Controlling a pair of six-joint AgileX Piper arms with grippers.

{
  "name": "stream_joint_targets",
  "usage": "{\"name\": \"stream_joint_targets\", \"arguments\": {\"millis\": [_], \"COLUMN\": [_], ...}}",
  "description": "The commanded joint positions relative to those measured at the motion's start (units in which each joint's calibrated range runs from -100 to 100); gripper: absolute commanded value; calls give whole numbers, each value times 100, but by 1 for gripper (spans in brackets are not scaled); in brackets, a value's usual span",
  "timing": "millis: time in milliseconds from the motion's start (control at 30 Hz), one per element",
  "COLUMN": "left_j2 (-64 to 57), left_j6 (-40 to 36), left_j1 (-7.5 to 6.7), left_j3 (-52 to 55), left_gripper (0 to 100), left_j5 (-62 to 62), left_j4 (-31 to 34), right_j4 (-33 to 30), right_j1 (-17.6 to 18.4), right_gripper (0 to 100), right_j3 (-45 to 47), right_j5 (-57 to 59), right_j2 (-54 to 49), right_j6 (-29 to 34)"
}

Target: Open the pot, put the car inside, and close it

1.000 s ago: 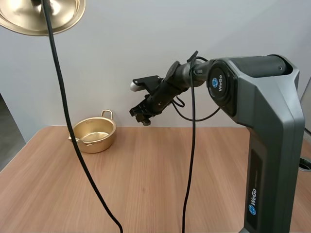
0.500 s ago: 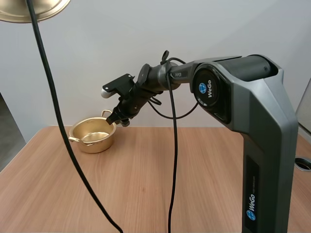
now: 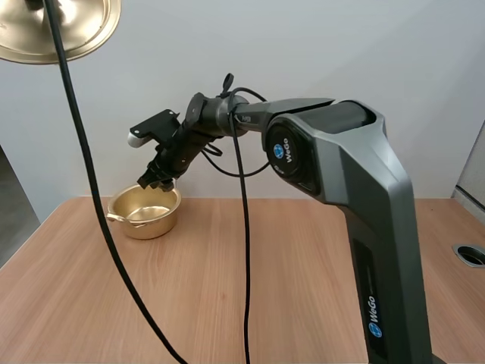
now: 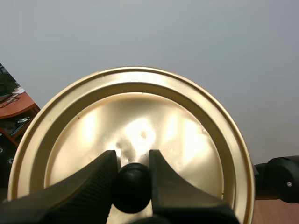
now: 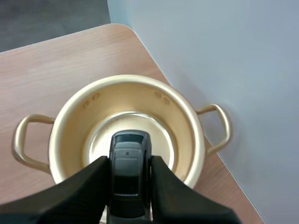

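An open gold pot point(image 3: 144, 210) with two loop handles stands at the table's far left. My right gripper point(image 3: 156, 180) hangs just above its rim, shut on a small dark toy car point(image 5: 129, 172). In the right wrist view the car sits over the pot point(image 5: 126, 126) and its shiny bare bottom. The gold lid point(image 3: 57, 26) is held high at the upper left. In the left wrist view my left gripper point(image 4: 131, 179) is shut on the lid's black knob point(image 4: 131, 186), with the lid point(image 4: 135, 135) spreading round behind it.
The wooden table point(image 3: 227, 288) stretches wide in front of the pot. A white wall rises right behind the pot. My right arm's grey body point(image 3: 356, 205) stands at the middle right. A round metal hole point(image 3: 470, 254) sits at the table's right edge.
My right gripper has swung left with the car, from the pot's right side to just above the pot. The lid has shifted slightly at the upper left.
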Motion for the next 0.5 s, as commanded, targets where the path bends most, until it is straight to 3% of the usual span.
{"name": "stream_joint_targets", "arguments": {"millis": [0, 467], "left_j2": [2, 2], "left_j6": [-3, -3], "left_j1": [2, 2], "left_j3": [-3, -3], "left_gripper": [0, 0], "left_j5": [0, 0], "left_j4": [1, -31], "right_j4": [3, -210], "right_j1": [57, 174], "right_gripper": [0, 0], "right_j3": [-476, -1702], "right_j5": [146, 408], "right_j2": [339, 1568], "right_j6": [21, 20]}}
